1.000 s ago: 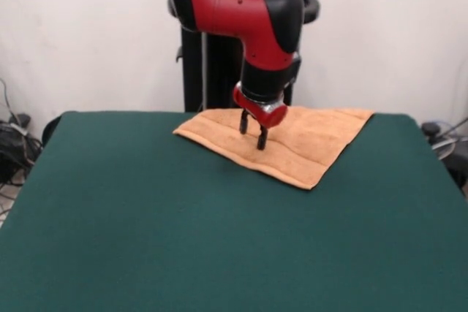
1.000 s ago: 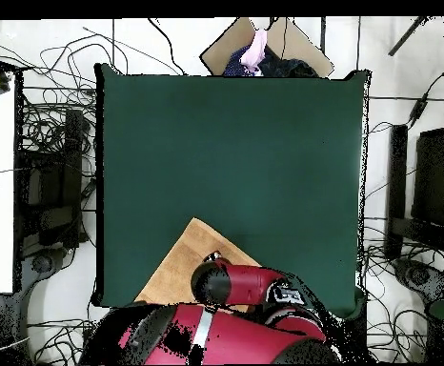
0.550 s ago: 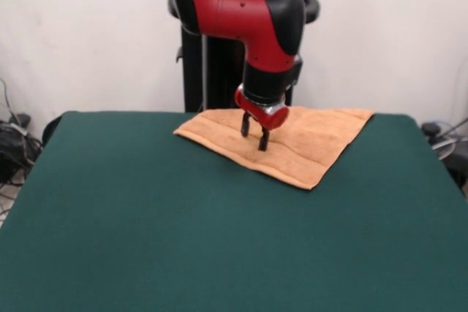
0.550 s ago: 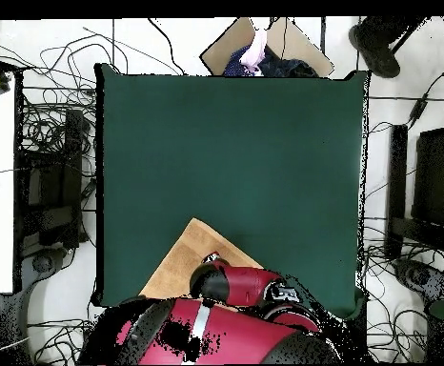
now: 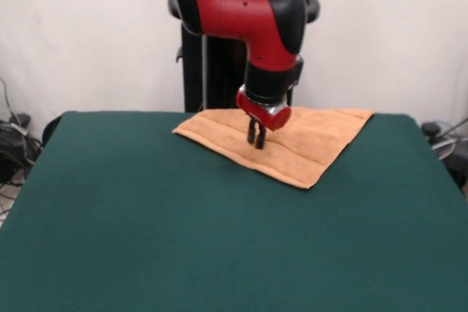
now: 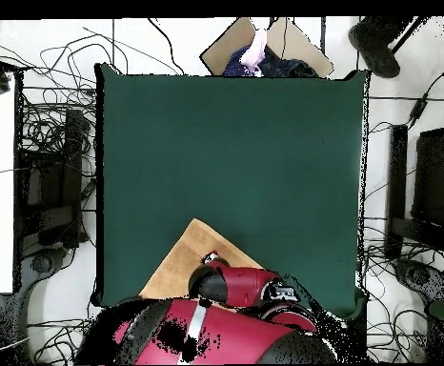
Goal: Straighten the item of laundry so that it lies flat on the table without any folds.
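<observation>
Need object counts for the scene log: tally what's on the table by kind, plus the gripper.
Towels: 1, the orange-tan towel at the far side of the green table, under the arm.
Grippers: 1, the gripper, jaws close together on the towel.
Other loose items on the table: 0.
Total: 2
</observation>
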Available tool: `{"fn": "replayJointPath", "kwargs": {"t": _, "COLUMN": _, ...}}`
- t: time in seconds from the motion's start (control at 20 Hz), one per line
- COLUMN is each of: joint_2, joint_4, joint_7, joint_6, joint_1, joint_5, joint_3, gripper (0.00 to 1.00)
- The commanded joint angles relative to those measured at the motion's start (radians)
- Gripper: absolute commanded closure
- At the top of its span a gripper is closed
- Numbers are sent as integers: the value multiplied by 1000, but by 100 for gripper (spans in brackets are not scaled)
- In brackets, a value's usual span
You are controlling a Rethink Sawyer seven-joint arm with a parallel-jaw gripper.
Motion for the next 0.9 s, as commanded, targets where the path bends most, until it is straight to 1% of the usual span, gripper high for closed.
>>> {"fn": "replayJointPath", "kwargs": {"t": 0.05, "joint_2": 94, "joint_4": -103, "joint_7": 34, "joint_6": -92, "joint_1": 48, "joint_5": -29, "joint_3": 52, "gripper": 100}}
{"fn": "replayJointPath", "kwargs": {"t": 0.35, "joint_2": 90, "joint_4": -96, "joint_7": 56, "joint_6": -89, "joint_1": 39, "joint_5": -8, "joint_3": 58, "gripper": 100}}
{"fn": "replayJointPath", "kwargs": {"t": 0.55, "joint_2": 112, "joint_4": -97, "joint_7": 74, "joint_6": -116, "joint_1": 47, "joint_5": 3, "joint_3": 51, "gripper": 100}}
{"fn": "replayJointPath", "kwargs": {"t": 0.65, "joint_2": 143, "joint_4": -101, "joint_7": 102, "joint_6": -181, "joint_1": 83, "joint_5": 22, "joint_3": 21, "gripper": 100}}
{"fn": "replayJointPath", "kwargs": {"t": 0.7, "joint_2": 166, "joint_4": -106, "joint_7": 121, "joint_6": -233, "joint_1": 110, "joint_5": 40, "joint_3": -3, "gripper": 100}}
{"fn": "replayJointPath", "kwargs": {"t": 0.85, "joint_2": 266, "joint_4": -141, "joint_7": 166, "joint_6": -454, "joint_1": 228, "joint_5": 143, "joint_3": -107, "gripper": 100}}
{"fn": "replayJointPath", "kwargs": {"t": 0.9, "joint_2": 292, "joint_4": -154, "joint_7": 166, "joint_6": -494, "joint_1": 239, "joint_5": 164, "joint_3": -115, "gripper": 100}}
